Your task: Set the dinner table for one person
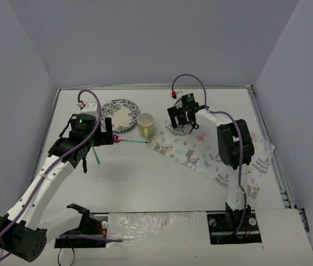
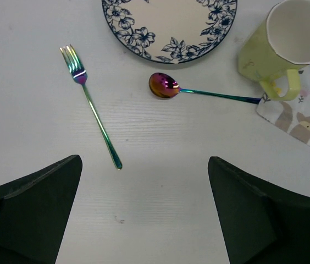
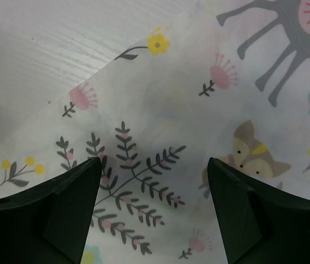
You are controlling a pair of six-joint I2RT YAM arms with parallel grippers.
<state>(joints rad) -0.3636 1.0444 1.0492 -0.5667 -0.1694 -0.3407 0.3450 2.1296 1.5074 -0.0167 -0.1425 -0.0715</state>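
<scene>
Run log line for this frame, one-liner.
left gripper: open, above fork, spoon | right gripper: open, over cloth | plate next to mug, mug at cloth edge | nothing held

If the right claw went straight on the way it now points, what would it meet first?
Most likely the animal-print cloth, near its edge on the dinner table. Nothing shows between the open right claw and it. Height is unclear.

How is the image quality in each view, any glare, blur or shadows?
Top external: soft even light, faint shadows. Left wrist: sharp, with glare spots on the spoon and fork tines. Right wrist: cloth print crisp, a dim shadow at left, own fingers nearly black.
</scene>
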